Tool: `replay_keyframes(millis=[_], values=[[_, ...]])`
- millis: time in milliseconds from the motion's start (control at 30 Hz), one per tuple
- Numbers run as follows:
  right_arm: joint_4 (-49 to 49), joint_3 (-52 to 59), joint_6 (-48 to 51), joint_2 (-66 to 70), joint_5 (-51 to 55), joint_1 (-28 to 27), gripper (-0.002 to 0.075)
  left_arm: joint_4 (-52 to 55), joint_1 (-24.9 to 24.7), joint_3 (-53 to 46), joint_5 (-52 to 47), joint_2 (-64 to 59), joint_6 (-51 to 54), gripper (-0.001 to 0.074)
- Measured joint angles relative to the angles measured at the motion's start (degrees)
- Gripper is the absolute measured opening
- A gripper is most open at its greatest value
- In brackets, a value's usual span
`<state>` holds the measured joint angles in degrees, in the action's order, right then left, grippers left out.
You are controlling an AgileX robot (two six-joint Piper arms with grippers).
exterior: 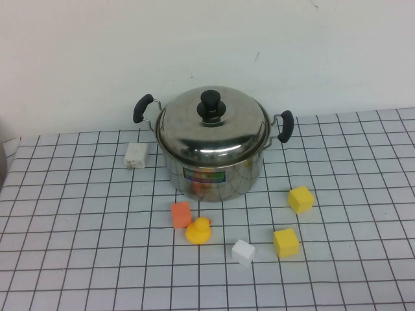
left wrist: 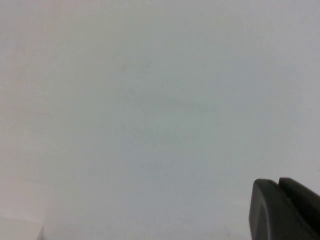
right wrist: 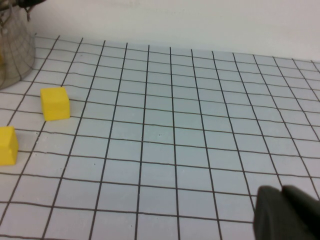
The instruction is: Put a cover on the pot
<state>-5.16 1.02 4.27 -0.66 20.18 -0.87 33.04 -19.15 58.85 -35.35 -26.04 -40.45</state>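
The shiny steel pot (exterior: 214, 175) stands at the back middle of the gridded table, with black side handles and a coloured label. The domed steel lid (exterior: 211, 133) with its black knob (exterior: 212, 103) sits on the pot's rim. Neither arm shows in the high view. My left gripper (left wrist: 278, 186) shows in the left wrist view, its fingers together and empty, facing a plain white wall. My right gripper (right wrist: 281, 192) is over the table to the right of the pot, fingers together and empty. An edge of the pot (right wrist: 12, 50) shows in the right wrist view.
In front of the pot lie an orange block (exterior: 181, 214), a yellow duck (exterior: 199, 230), a white cube (exterior: 243, 251) and two yellow cubes (exterior: 301, 199) (exterior: 286, 241). A white block (exterior: 135, 155) lies left of the pot. The wall stands close behind.
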Motion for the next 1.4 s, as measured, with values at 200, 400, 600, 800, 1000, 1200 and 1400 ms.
replay_keyframes(millis=[200,400,600,800,1000,1200,1400], values=[[0.0,0.0,0.0,0.0,0.0,0.0,0.0012,0.0,0.0,0.0,-0.24,2.04,0.0,0.0],[0.0,0.0,0.0,0.0,0.0,0.0,0.0012,-0.14,0.0,0.0,-0.24,2.04,0.0,0.0],[0.0,0.0,0.0,0.0,0.0,0.0,0.0012,-9.23,1.9,-5.38,1.27,4.0,13.68,-0.0001],[0.0,0.0,0.0,0.0,0.0,0.0,0.0012,-25.2,7.53,-26.24,16.25,13.58,28.67,-0.0001],[0.0,0.0,0.0,0.0,0.0,0.0,0.0012,-29.97,10.54,-47.43,25.91,25.31,30.03,-0.0001],[0.0,0.0,0.0,0.0,0.0,0.0,0.0012,-36.69,12.16,-59.42,26.36,26.53,30.03,-0.0001],[0.0,0.0,0.0,0.0,0.0,0.0,0.0012,-37.71,12.27,-60.01,25.11,26.66,30.03,-0.0001]])
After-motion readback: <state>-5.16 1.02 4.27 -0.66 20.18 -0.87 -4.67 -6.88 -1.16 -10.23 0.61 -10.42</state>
